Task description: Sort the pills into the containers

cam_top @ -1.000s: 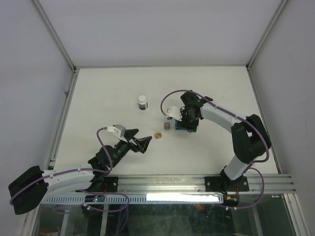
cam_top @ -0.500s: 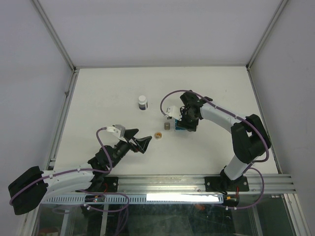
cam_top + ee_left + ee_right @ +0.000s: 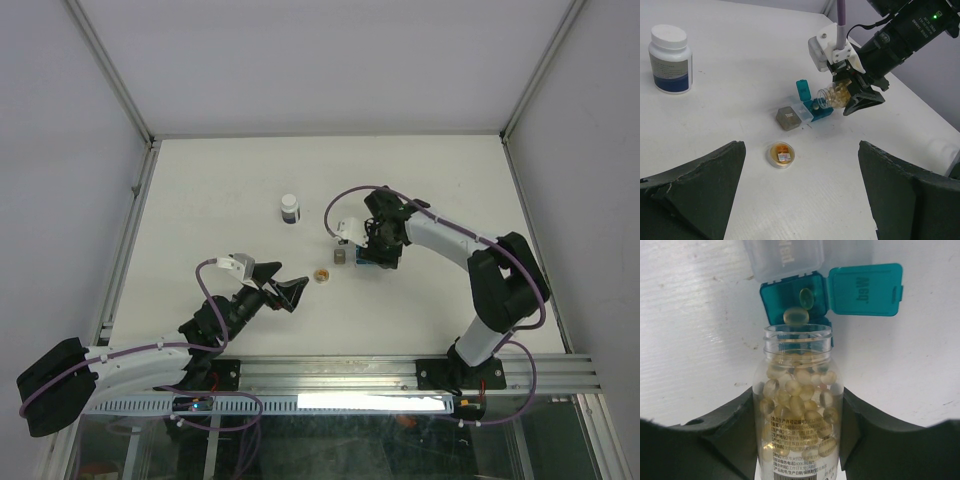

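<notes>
Teal container point(image 3: 769, 302) sits near the middle of the table point(image 3: 220, 200), a bit toward the right edge, one compartment open with its teal lid point(image 3: 867, 290) flipped to the side. One yellow pill point(image 3: 806, 298) is inside it. A second pill point(image 3: 796, 316) is right at the bottle mouth; can't tell if it is dropping or resting on the rim. Clear bottle point(image 3: 797, 365), full of the same pills, is tipped with its long axis aimed straight at that compartment and its mouth just over the near wall. Right gripper point(image 3: 796, 400) is clamped on the bottle body from both sides. Grey container point(image 3: 788, 118) sits lid down, just beside the teal one on the left-edge side, the two in a row roughly parallel to the near edge. Small round cap point(image 3: 781, 154) lies apart, toward the near edge. White bottle point(image 3: 670, 60) stands well off toward the far left. Left gripper point(image 3: 283, 282) hovers spread wide and empty, nearer the cap than the containers. Nothing blocks the pour line.
</notes>
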### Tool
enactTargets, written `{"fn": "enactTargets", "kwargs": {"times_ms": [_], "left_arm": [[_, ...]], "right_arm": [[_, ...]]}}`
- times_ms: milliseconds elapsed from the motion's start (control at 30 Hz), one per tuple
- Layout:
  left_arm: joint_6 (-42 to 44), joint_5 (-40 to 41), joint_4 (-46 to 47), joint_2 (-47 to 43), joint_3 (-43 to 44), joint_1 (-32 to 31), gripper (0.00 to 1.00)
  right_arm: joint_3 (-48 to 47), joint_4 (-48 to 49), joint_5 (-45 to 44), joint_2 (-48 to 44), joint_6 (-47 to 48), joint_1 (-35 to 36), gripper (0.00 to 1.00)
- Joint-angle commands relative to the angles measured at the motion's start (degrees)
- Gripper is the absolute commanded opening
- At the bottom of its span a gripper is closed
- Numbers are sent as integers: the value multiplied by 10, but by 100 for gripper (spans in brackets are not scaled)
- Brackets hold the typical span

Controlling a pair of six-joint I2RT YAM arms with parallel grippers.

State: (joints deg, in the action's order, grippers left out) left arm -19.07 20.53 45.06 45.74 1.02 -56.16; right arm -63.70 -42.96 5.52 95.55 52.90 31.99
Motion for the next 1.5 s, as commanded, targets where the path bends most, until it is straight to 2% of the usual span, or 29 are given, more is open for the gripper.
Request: {"fn": "enactTargets", "kwargs": {"times_ms": [0,33,133,700,1100,1200,1267,1300,1400,1467], "left_arm": [[-1,-9,37,-1,-10,3,99],[-2,-10,33,-2,-9,3,99],[-4,-9,29,-5,-9,3,99],[-7,-11,28,-3,-8,3,99],[-8,-16,26,1,-7,3,99],[-7,-16,31,5,-7,3,99],[-5,-21,26,5,-4,3,99],[-5,-22,21,5,-2,3,99],[-6,-18,26,0,-7,3,99],[-6,-20,24,-2,-6,3,99]], "right_arm": [[-1,39,-26,-13,4,-4,0],[-28,-12,2,1,-8,-5,0],[2,37,-15,-18,0,1,0],[-8,11,36,-42,-12,-3,0],[-30,-13,40,-41,-24,-3,0],[1,33,20,-51,-18,-3,0],[-26,-1,-3,-9,-24,-3,0],[-36,-22,23,-10,-29,-3,0],[18,59,-3,-52,-16,-2,0],[-23,-5,20,-30,-26,-2,0]]}}
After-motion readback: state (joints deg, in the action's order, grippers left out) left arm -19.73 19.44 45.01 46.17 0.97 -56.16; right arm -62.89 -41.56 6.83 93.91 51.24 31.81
